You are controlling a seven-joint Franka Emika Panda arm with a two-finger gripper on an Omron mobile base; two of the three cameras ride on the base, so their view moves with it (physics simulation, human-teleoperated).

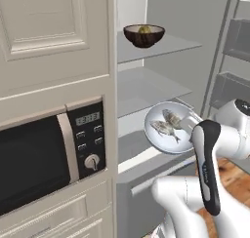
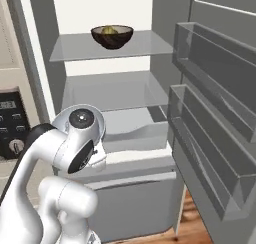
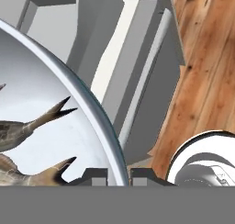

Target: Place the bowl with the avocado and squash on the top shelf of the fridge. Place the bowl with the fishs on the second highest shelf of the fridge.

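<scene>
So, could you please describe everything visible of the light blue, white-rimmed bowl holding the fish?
The light blue, white-rimmed glossy bowl is round and shallow, tilted so its pale inside faces the left base camera. Two small silvery-grey fish lie inside, forked tails showing in the hand view. The gripper is shut on its rim, holding it in the air before the open fridge, below the two upper shelves.

Two round bowls: one dark brown wooden bowl point(image 1: 143, 35), one glossy light blue bowl point(image 1: 157, 135) carrying two silvery-grey fish point(image 1: 166, 129).
</scene>
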